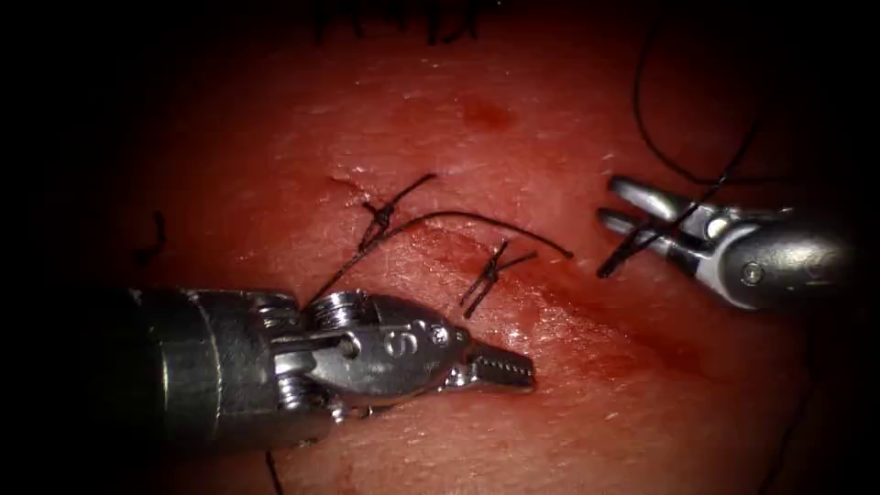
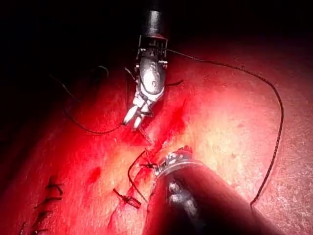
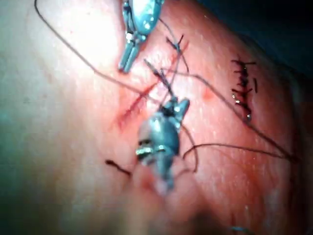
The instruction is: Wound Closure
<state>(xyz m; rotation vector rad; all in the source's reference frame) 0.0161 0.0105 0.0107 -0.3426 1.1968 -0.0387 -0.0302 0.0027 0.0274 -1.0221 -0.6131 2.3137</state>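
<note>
Your right tool (image 1: 616, 203), jaws apart with thread (image 1: 683, 213) crossing them, holds nothing; your left tool (image 1: 513, 369) is closed, empty, below the cut (image 1: 550, 298) (two knots tied). Keep thread slack; no needle seen.

Carrier: the tissue (image 1: 550, 119), red and wet.
Cut: the cut (image 1: 550, 302) slants from far left to near right.
Knots: two knots (image 1: 380, 218) tied across it.
Thread: thread (image 1: 477, 220) trails rightward over the surface.
Fluid: red fluid (image 1: 486, 115) spots farther back.
</note>
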